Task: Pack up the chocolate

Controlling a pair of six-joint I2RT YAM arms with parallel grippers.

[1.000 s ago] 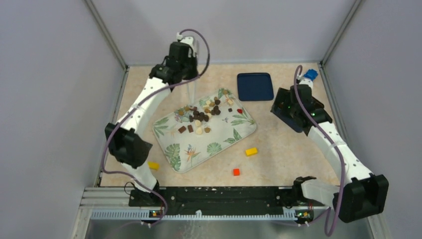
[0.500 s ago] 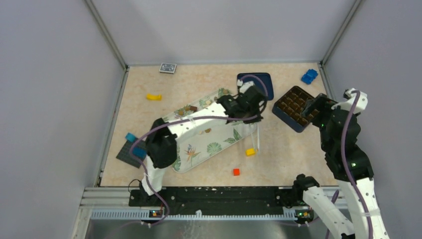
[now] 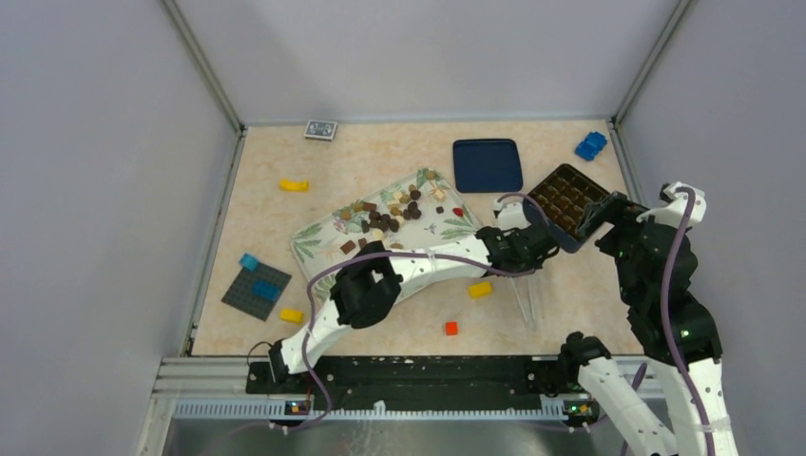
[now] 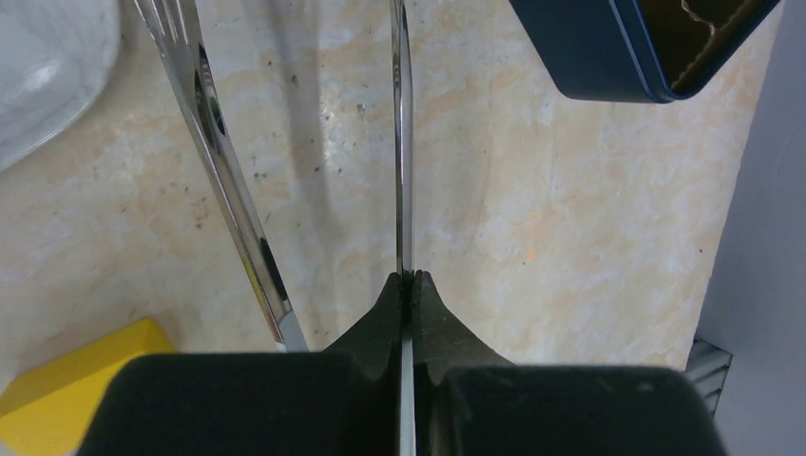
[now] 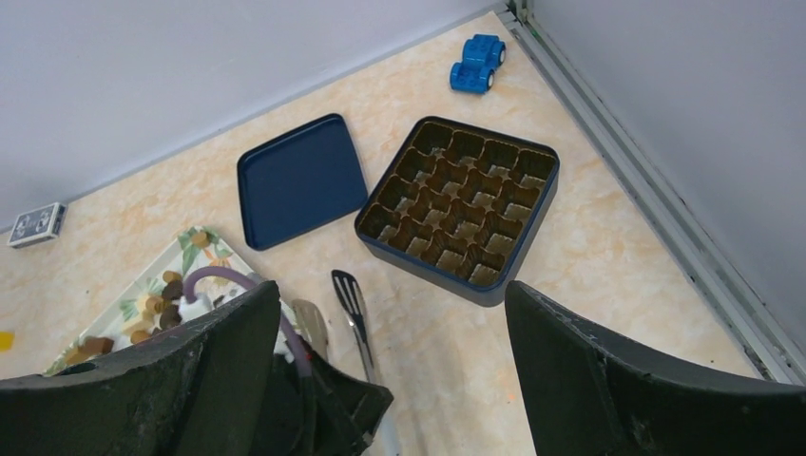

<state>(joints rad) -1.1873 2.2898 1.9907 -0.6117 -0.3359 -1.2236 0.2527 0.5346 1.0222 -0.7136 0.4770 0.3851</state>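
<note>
Clamping metal tongs (image 4: 403, 142), the left fingers (image 4: 432, 318) are closed tight; right fingers (image 5: 608, 380) gape empty.

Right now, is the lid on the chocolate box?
No, the blue lid lies flat beside the box, whose compartments are uncovered.

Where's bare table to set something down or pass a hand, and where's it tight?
Free: back strip between card deck and lid; left side between yellow arch, tray and grey plate; near edge right of the tongs. Tight: tray-to-box gap, where the left pincer holds the tongs.
</note>
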